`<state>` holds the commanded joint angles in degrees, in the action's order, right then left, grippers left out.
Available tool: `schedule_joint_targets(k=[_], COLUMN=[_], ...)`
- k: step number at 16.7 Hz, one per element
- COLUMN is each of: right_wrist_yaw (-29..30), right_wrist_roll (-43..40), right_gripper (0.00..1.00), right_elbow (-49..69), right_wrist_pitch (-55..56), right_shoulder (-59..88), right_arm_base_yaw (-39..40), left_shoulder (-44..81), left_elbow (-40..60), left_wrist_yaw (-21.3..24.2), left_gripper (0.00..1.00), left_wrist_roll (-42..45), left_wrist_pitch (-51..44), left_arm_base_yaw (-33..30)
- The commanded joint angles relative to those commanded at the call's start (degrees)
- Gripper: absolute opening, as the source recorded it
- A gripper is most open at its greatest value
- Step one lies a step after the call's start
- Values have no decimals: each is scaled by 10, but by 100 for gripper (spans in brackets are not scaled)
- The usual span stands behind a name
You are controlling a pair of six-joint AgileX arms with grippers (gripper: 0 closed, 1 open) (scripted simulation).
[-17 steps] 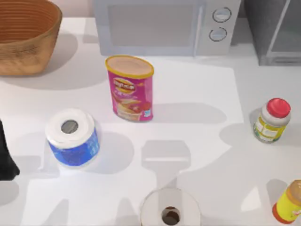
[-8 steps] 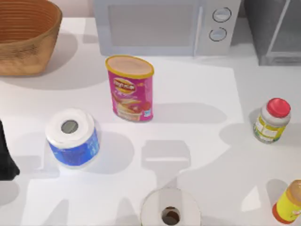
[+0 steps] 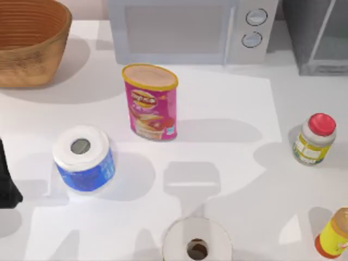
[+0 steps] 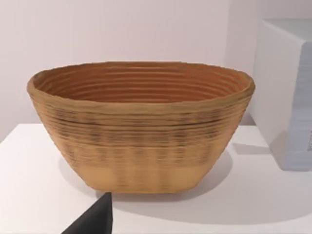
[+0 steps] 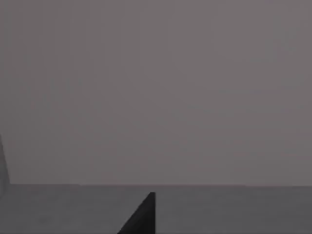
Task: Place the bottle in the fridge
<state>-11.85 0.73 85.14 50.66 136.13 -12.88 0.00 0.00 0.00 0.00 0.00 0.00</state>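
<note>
Here two paper rolls (image 3: pixel 82 159) (image 3: pixel 197 246), two jars (image 3: pixel 314 139) (image 3: pixel 335 234), one fridge (image 3: pixel 321 33).

A tan ribbed woven basket (image 3: pixel 30 41), a magenta yellow-rimmed crisp canister (image 3: pixel 151 101), a blue-wrapped white paper roll (image 3: pixel 83 158) and a red-lidded white jar (image 3: pixel 314 138) stand on the white desk (image 3: pixel 228 109).

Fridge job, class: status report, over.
Left arm parked, table's left edge. Right gripper faces a plain grey surface. Fridge back right, beside microwave. Red-lidded jar stands before it.

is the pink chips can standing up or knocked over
Upright. In the top view the pink chips can stands on its base on the table, its round top rim facing up, in front of the microwave.
</note>
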Motion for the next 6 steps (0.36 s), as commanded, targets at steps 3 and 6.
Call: schedule_joint_targets(k=[3, 6], right_wrist_yaw=[0, 0], right_wrist_roll=[0, 0], right_gripper=[100, 100], right_elbow=[0, 0], right_wrist_pitch=[0, 0], right_shoulder=[0, 0], right_arm_base_yaw=[0, 0], left_shoulder=[0, 0], left_elbow=[0, 0], left_wrist_yaw=[0, 0], left_gripper=[100, 100], left_wrist_roll=[0, 0], left_wrist_pitch=[0, 0], left_arm_base_yaw=[0, 0])
